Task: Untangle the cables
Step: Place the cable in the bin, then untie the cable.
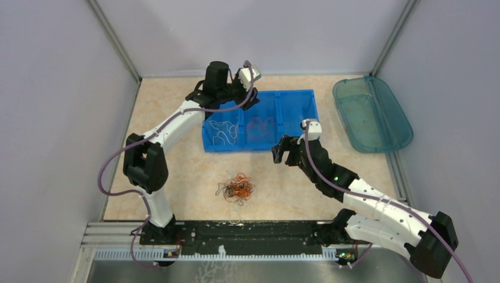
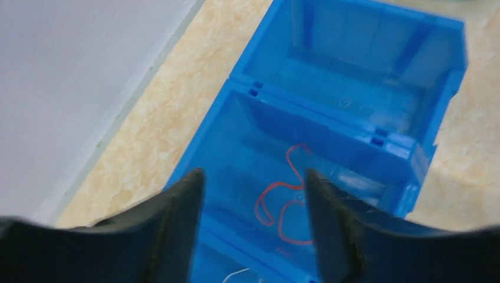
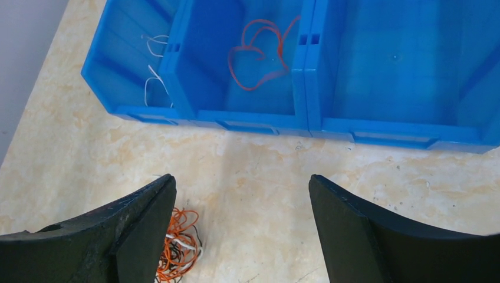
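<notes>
Your left pincer [image 2: 253, 177] is hovering spread wide over the blue plastic bin [image 1: 259, 147], right pincer [image 3: 242, 183] gaping wide below it, tangled thin red-orange, white, black cables [image 1: 237, 188] lying lower centre.

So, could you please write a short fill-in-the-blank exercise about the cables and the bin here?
1. The blue bin has ___ compartments.
2. The red-orange cable lies in its ___ compartment.
3. Seen from above, the white cables lie in its ___ compartment.
4. The left gripper and the right gripper are both ___.
Missing words: three, middle, left, open.
</notes>
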